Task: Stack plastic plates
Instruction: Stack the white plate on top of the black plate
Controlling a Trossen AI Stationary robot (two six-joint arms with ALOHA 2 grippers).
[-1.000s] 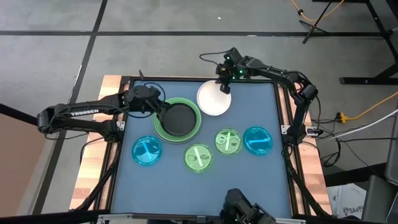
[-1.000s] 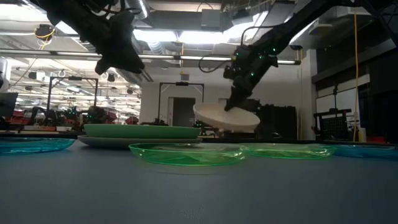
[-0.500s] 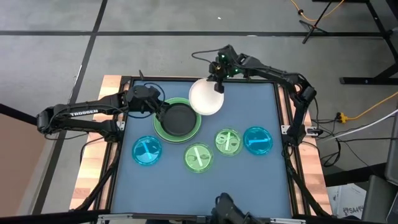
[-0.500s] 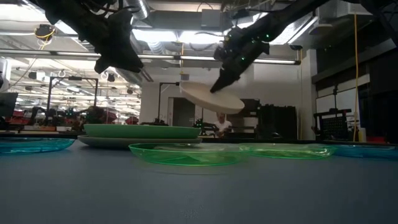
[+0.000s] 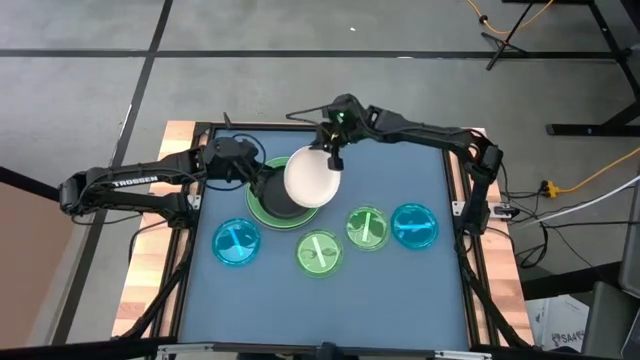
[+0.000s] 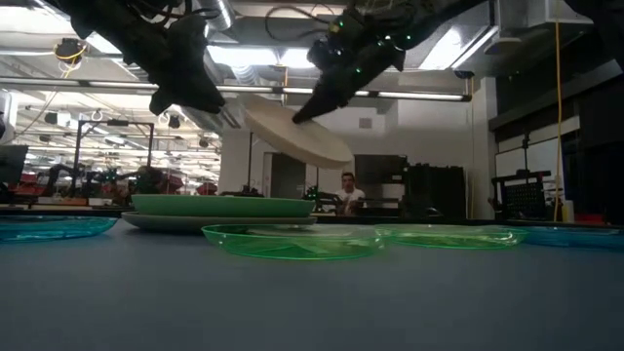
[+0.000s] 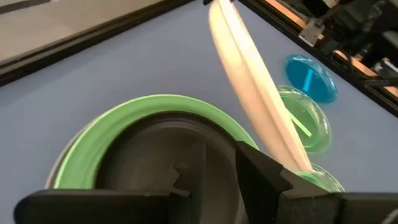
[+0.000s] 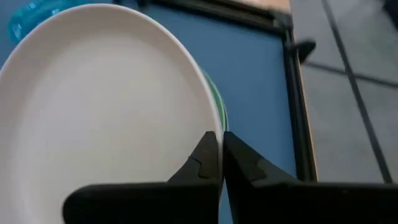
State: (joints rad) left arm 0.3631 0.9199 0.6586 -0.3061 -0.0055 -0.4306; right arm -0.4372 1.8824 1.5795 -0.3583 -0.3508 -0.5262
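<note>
The white plate point(image 5: 305, 178) hangs in the air, tilted, partly over the stack point(image 5: 270, 205). My right gripper point(image 5: 330, 157) is shut on it. The stack is the black plate point(image 7: 155, 155) in the light green plate point(image 7: 93, 149), which rests on the grey plate point(image 6: 156, 222) on the table. My left gripper point(image 5: 262, 183) hovers open above the black plate, beside the white plate point(image 7: 249, 87), and touches nothing. Two small blue plates point(image 5: 237, 242) point(image 5: 414, 225) and two small green ones point(image 5: 319, 253) point(image 5: 367, 227) lie flat on the mat. My right gripper pinches the white plate's rim point(image 8: 208, 124) at its far right side between the two fingers, coming slanting down from the far right. The plate point(image 6: 292, 132) is lifted clear and tilted, with its left side higher than its right.
The small plates lie in a row across the near middle of the blue mat point(image 5: 400, 290). A black frame point(image 5: 455, 180) borders the table. A cable loops at the far left corner point(image 5: 238, 140). A person point(image 6: 346, 190) stands in the room behind.
My right gripper has carried the white plate up and toward the table's left and near side, from the far middle to above the stack. The plate has tipped more steeply on the way. My left arm has kept still.
</note>
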